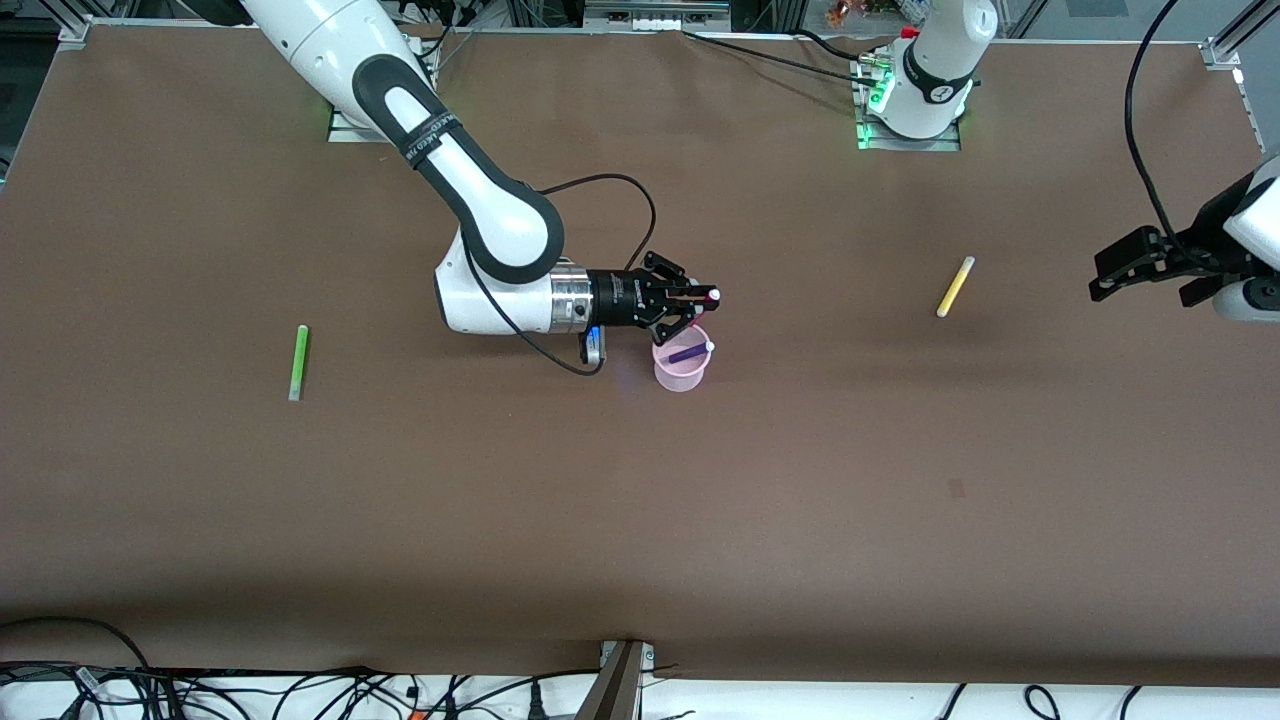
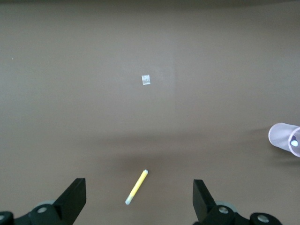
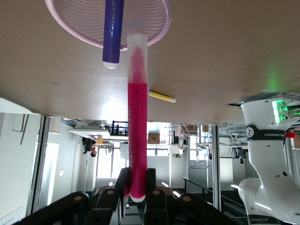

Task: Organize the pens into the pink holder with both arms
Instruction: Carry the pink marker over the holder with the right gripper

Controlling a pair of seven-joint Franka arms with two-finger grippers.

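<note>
The pink holder [image 1: 682, 368] stands mid-table with the purple pen [image 1: 688, 352] leaning inside it. My right gripper [image 1: 704, 298] hovers just over the holder's rim, shut on the magenta pen [image 3: 137, 131]. That pen's pale end [image 1: 713, 296] points out past the fingertips and reaches the holder's rim [image 3: 157, 30], beside the purple pen [image 3: 112, 33]. The yellow pen [image 1: 955, 286] lies flat toward the left arm's end. My left gripper [image 1: 1140, 268] hangs open above the table near that end, well above the yellow pen [image 2: 137, 187]. The green pen [image 1: 298, 360] lies toward the right arm's end.
A small pale mark [image 2: 146, 80] sits on the brown table [image 1: 640, 520]. The left arm's base [image 1: 925, 85] stands at the table's edge farthest from the front camera. Cables [image 1: 300, 690] trail along the nearest edge. The holder [image 2: 283, 138] shows at the edge of the left wrist view.
</note>
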